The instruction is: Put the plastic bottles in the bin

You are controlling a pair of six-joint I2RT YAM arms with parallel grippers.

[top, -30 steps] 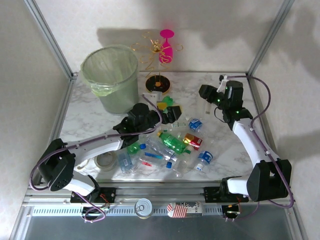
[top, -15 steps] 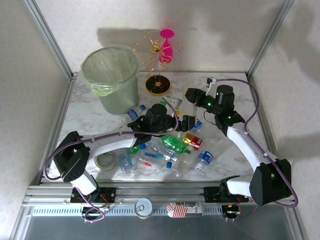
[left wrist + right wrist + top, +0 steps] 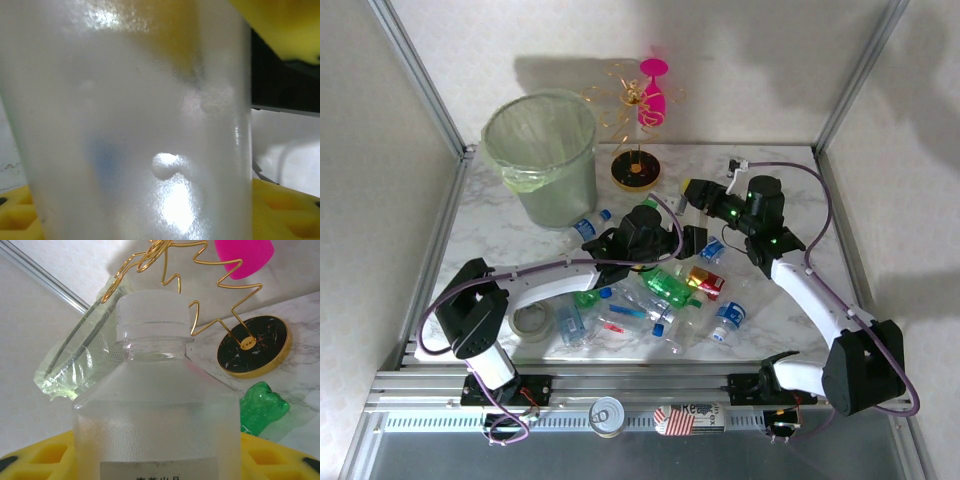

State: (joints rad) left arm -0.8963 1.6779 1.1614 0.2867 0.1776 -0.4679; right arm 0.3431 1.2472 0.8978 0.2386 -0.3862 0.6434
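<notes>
Loose bottles (image 3: pixel 665 290) lie heaped on the table (image 3: pixel 500 235) in front of the arm bases. Above the heap's far edge, the left gripper (image 3: pixel 692 241) has a frosted clear bottle (image 3: pixel 135 130) hard against its yellow pads (image 3: pixel 285 205). Whether the jaws clamp it cannot be told. Just beyond, the right gripper (image 3: pixel 698 197) is clamped on a white-capped clear bottle (image 3: pixel 157 405), held upright.

Hazard: the two grippers work close together and may collide. If one lets go before the other grips firmly, the smooth bottle drops into the heap.

The bin (image 3: pixel 560 195) stands at the far left. A swing toward it may clip the wire stand (image 3: pixel 636 172) or the bin's rim.
</notes>
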